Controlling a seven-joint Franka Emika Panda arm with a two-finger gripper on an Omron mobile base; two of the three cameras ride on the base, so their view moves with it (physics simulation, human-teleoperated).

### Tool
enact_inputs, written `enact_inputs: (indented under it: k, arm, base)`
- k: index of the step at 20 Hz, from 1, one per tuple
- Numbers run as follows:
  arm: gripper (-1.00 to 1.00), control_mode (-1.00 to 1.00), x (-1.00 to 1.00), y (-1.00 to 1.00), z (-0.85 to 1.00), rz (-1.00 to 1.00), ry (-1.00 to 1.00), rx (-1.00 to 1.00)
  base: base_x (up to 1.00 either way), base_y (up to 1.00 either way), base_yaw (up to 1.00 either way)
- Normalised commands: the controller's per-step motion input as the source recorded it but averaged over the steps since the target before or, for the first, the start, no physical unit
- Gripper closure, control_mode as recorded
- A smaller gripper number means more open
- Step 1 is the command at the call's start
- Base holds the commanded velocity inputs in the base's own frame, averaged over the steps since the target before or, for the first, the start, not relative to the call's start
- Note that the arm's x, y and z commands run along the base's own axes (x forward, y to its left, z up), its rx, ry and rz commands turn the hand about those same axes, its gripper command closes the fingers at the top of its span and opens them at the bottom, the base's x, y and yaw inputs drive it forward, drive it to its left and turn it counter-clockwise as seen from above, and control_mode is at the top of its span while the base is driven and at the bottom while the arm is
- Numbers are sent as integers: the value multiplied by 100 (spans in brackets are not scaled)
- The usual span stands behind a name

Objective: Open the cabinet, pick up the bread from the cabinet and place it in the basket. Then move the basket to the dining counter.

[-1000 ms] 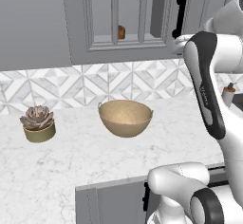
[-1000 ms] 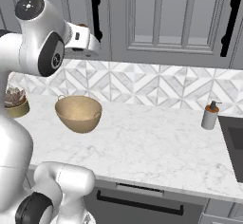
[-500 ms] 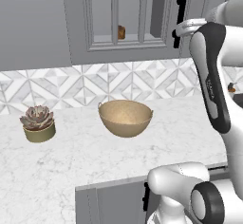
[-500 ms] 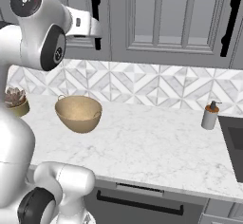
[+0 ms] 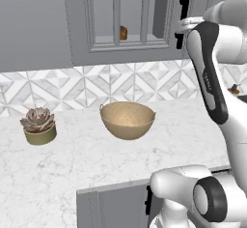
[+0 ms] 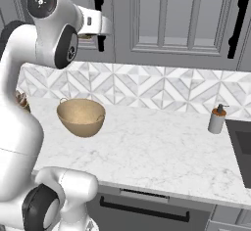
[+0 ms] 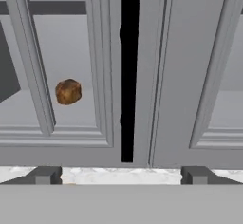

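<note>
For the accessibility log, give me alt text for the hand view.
Open gripper faces the closed cabinet, roughly in line with its vertical black bar handle. The bread sits behind the glass pane, left of the handle.

The cabinet was grey with a black handle. The bread was brown, the basket tan. The table was white, grey-veined marble. The backsplash bore grey-and-white triangles.
</note>
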Motion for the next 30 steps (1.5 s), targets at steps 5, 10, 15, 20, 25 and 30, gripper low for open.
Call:
enact_inputs:
  k: [5,10,15,20,25,30]
  arm:
    - [-100,-100,55,-4,0,0,0,0]
    - [-100,-100,45,-14,0,1,0,0]
    - [-100,-100,36,0,0,0,0,0]
    - [-100,-100,36,0,0,0,0,0]
    - [-100,-100,38,0,0,0,0,0]
    - [-100,-100,38,0,0,0,0,0]
  base:
    - [0,0,0]
    - [0,0,0]
    - [0,0,0]
    - [0,0,0]
    - [0,0,0]
    - [0,0,0]
